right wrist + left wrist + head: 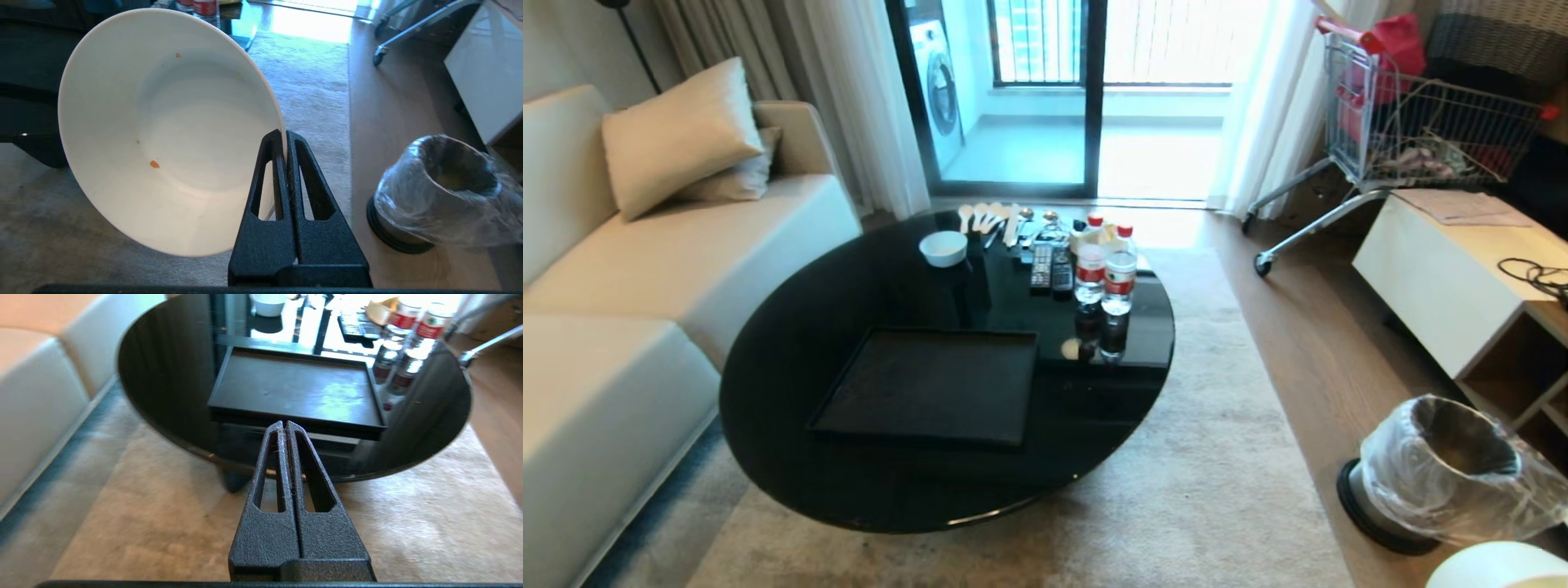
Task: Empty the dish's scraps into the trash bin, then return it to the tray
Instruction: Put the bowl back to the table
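Note:
My right gripper is shut on the rim of the dish, a deep white bowl held tilted on its side over the carpet, left of the trash bin. Of the scraps only a few tiny orange specks cling to its inside. The trash bin, lined with a clear bag, stands on the wooden floor; in the head view the trash bin is at lower right, with the dish's edge just below it. The matte-black tray lies bare on the round table. My left gripper is shut, empty, and points at the tray.
On the glossy black table stand a smaller white bowl, spoons, two remotes and two water bottles. A sofa flanks the left, a white cabinet and a shopping cart the right.

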`<state>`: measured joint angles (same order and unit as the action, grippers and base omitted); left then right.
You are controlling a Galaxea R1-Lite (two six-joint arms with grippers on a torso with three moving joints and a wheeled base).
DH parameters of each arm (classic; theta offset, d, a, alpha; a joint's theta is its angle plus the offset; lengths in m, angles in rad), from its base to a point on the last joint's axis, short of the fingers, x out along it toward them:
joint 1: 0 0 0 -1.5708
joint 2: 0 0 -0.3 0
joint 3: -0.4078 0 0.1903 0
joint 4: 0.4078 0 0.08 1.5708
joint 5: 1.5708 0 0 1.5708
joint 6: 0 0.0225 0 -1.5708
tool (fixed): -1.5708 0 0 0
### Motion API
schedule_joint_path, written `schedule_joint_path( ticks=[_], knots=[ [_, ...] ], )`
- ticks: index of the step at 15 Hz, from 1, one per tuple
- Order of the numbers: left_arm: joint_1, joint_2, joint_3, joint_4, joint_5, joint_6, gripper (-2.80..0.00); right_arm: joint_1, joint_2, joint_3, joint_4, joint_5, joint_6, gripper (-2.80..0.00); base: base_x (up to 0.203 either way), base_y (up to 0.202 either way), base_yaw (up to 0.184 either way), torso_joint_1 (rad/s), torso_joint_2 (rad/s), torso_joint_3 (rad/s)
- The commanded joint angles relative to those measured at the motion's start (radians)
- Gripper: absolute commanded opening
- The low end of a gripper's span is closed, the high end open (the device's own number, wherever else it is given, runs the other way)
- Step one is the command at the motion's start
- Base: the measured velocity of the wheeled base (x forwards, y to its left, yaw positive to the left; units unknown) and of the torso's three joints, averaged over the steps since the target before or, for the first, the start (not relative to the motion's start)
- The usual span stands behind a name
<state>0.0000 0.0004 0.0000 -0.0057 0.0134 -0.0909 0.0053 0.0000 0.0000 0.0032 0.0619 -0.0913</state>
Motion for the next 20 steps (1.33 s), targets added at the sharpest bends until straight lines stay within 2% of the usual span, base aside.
schedule_joint_path(
  ticks=[1, 9, 17, 20],
  knots=[
    [0.0, 0.0, 0.0, 0.0, 0.0, -0.001, -2.8, 0.001, 0.002, 0.0, 0.0, 0.001, -0.001, -2.8, -0.002, -0.011, 0.167, 0.0, 0.0, 0.005],
    [0.0, 0.0, 0.0, 0.0, 0.0, -0.001, -2.8, 0.001, 0.002, 0.0, 0.0, 0.001, -0.001, -2.8, -0.001, -0.01, 0.158, 0.002, 0.0, 0.002],
    [0.0, 0.0, 0.0, 0.0, 0.0, -0.001, -2.8, 0.001, 0.002, 0.0, 0.0, 0.001, 0.001, -2.8, 0.0, 0.0, 0.008, 0.0, 0.0, 0.0],
    [0.0, 0.0, 0.0, 0.0, 0.0, -0.001, -2.8, 0.001, 0.002, 0.0, 0.0, 0.001, -0.001, -2.8, 0.147, 0.0, 0.0, 0.001, 0.0, -0.001]
  ],
)
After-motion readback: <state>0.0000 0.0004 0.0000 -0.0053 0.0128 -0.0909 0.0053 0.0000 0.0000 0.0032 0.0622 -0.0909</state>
